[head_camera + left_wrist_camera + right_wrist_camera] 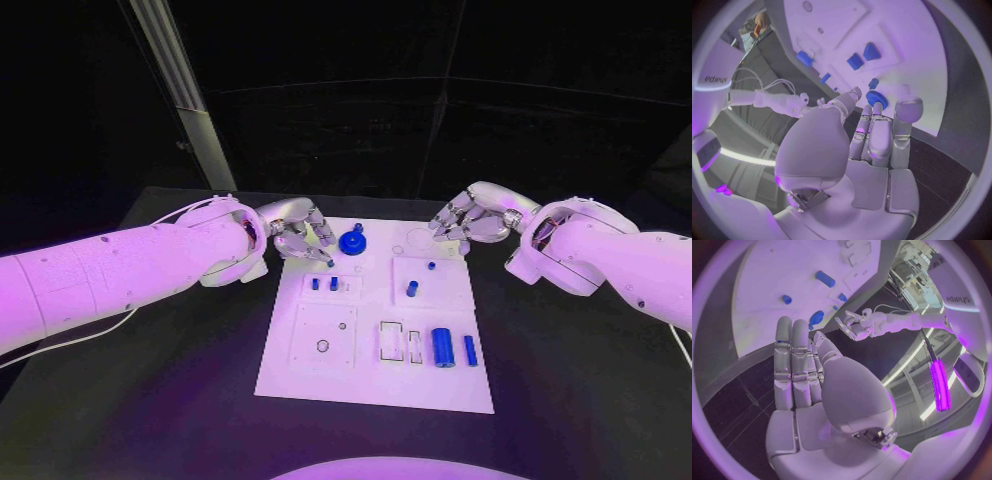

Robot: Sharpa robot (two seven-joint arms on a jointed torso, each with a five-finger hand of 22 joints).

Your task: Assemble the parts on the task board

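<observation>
Over the task board (378,340) far edge, left hand (299,232) fingers unclear beside blue gear (353,241), right hand (470,220) empty, fingers parted.

- You have a black tabletop (173,400) in front of you, dark and plain across its surface.
- On it, in the middle, lies the white task board (289,372), flat, its long sides running away from you.
- The board's near edge sits well back from the tabletop's near edge, and bare black surface shows to both sides of it.
- You can see nothing else lying directly on the tabletop.
</observation>
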